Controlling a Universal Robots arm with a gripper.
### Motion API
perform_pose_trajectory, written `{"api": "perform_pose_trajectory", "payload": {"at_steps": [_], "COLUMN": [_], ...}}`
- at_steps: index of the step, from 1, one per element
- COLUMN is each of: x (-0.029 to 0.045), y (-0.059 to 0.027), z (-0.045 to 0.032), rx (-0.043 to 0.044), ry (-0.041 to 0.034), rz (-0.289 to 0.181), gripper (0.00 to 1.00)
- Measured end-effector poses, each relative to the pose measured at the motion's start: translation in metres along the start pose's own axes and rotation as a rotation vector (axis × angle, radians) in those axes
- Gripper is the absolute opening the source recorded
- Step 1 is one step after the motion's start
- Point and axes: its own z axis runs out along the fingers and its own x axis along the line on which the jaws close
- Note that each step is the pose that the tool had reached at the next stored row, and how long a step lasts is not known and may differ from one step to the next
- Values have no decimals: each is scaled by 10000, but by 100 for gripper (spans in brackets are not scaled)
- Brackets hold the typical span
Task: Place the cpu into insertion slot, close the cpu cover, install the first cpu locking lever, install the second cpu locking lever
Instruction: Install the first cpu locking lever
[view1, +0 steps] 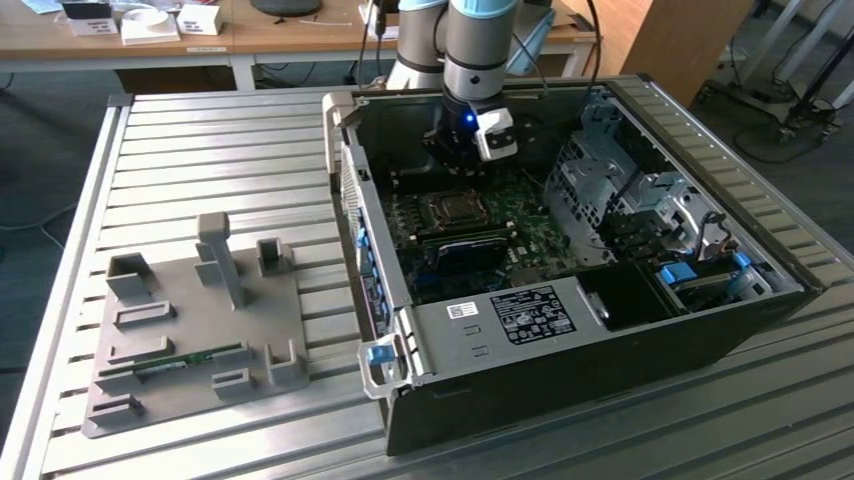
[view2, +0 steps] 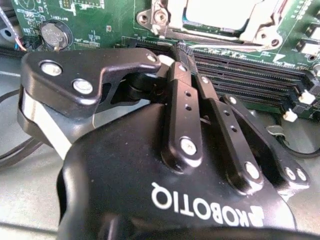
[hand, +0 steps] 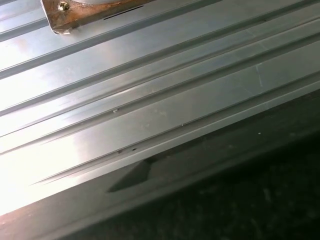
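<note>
- The gripper (view1: 461, 160) hangs inside the open case (view1: 561, 380), above the far edge of the board (view1: 514, 235), just beyond the slot (view1: 454, 208).
- In the second wrist view the gripper (view2: 182, 50) has its fingers (view2: 185, 105) pressed together, with nothing between them; the tips point at the slot's near rim.
- The cpu (view2: 220, 12) lies in the slot (view2: 150, 17), its pale top showing through the window of the cover (view2: 260, 25), which lies flat over it.
- The long memory slots (view2: 250, 80) run beside the slot, on the gripper's side of it.
- A coin cell (view2: 52, 35) sits on the board (view2: 100, 25), well apart from the slot.
- A grey fixture (view1: 187, 330) lies on the ribbed table (view1: 227, 170), on the exterior view's left of the case.
- The first wrist view shows ribbed metal (hand: 150, 110) and a rusty plate corner (hand: 65, 15).
</note>
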Motion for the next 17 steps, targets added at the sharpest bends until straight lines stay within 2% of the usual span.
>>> {"api": "perform_pose_trajectory", "payload": {"at_steps": [4, 7, 12, 17], "x": [-1, -2, -1, 0], "y": [-9, -10, -7, 8], "z": [18, 20, 10, -34], "rx": [128, 280, 294, 296], "ry": [-55, -114, -119, -122], "rz": [-13, -32, -29, 5], "gripper": [11, 11, 11, 11]}}
